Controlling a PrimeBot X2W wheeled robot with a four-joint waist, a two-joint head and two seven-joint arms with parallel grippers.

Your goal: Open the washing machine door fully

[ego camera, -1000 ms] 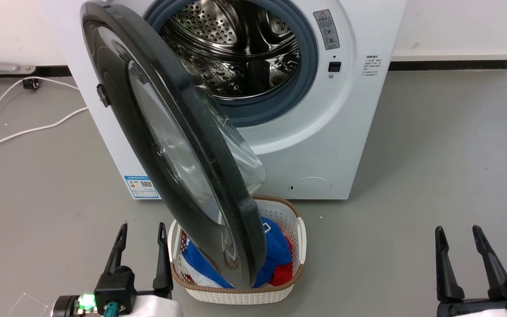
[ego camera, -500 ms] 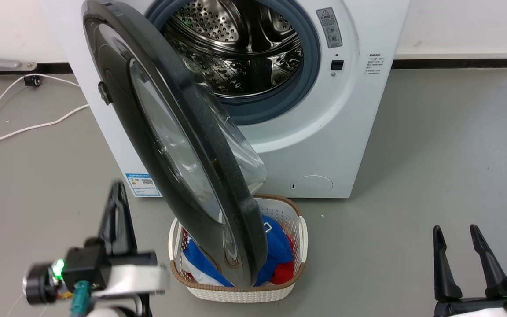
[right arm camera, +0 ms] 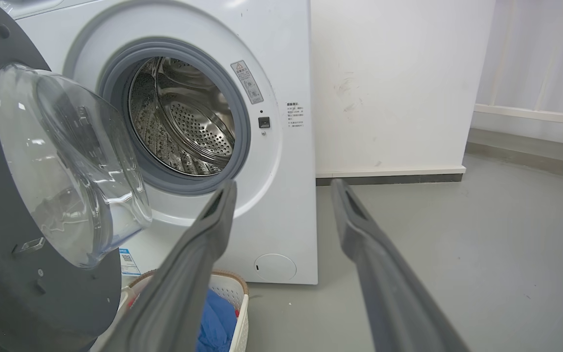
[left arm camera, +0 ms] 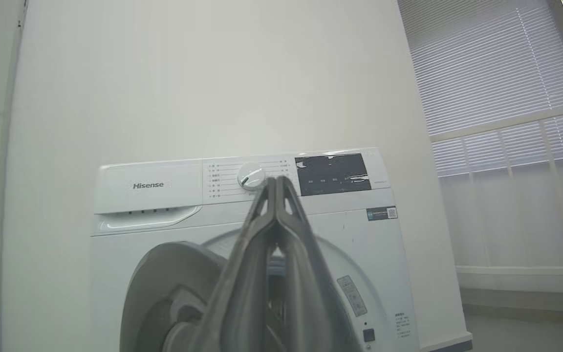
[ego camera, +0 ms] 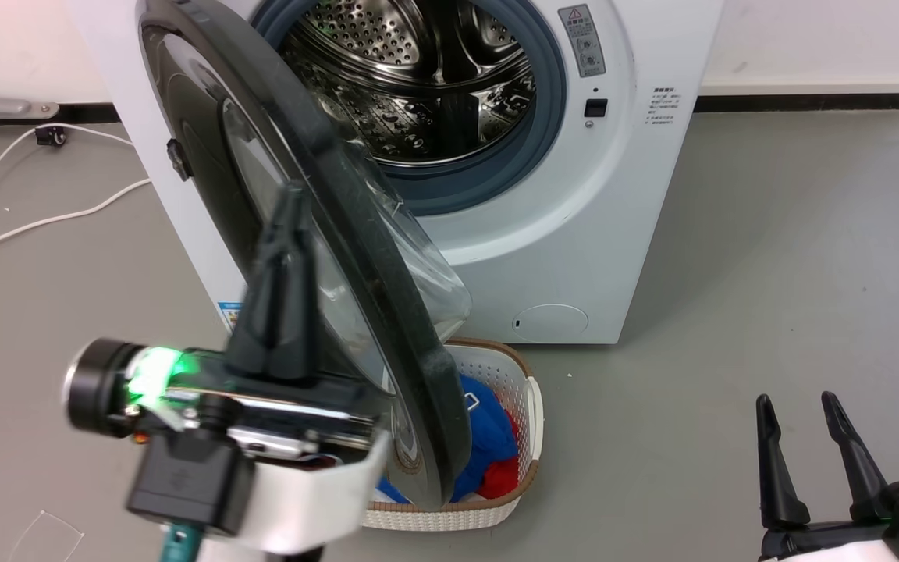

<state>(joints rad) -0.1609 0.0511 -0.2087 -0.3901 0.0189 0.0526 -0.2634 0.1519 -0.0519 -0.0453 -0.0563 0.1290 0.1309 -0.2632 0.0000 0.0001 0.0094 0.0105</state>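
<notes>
Currently your left gripper point(ego camera: 293, 209) is pressed together before the washing machine door point(ego camera: 200, 140), contact unclear; right gripper point(ego camera: 798, 402) spread, empty

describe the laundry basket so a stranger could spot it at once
Find the big white washing machine, its round black-rimmed door swung out. On the grey floor right in front, beneath the door's lower edge, sits the laundry basket. It alone is a white perforated tub with a brown woven rim, holding blue and red cloth.
</notes>
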